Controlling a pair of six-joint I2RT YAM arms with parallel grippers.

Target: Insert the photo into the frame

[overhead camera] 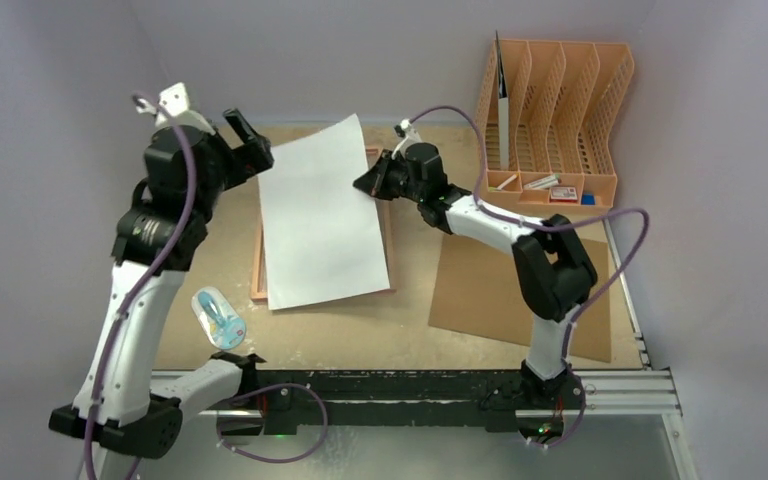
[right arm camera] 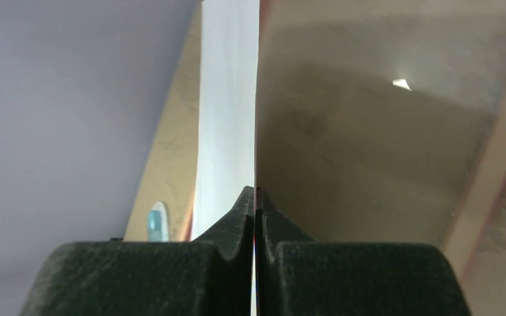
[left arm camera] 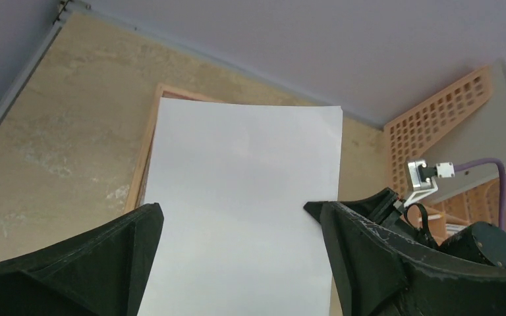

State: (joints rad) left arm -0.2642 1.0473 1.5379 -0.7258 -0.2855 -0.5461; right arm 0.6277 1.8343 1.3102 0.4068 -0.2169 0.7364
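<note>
The photo (overhead camera: 320, 215) lies white back up, slightly askew over the frame (overhead camera: 258, 270), whose pink edges show along the left and right (overhead camera: 388, 240). My right gripper (overhead camera: 372, 185) is shut on the photo's right edge. In the right wrist view the closed fingertips (right arm camera: 255, 191) pinch the sheet (right arm camera: 227, 99) edge-on, with a frame rail (right arm camera: 491, 171) at the right. My left gripper (overhead camera: 250, 140) stands open by the photo's far left corner. From the left wrist, its fingers (left arm camera: 234, 207) are spread wide above the white sheet (left arm camera: 244, 164), holding nothing, and the frame's wooden edge (left arm camera: 146, 145) shows on the left.
An orange file rack (overhead camera: 560, 100) stands at the back right with small items in its tray. A brown hardboard sheet (overhead camera: 490, 290) lies under the right arm. A clear plastic item with blue contents (overhead camera: 218, 318) lies near the left arm.
</note>
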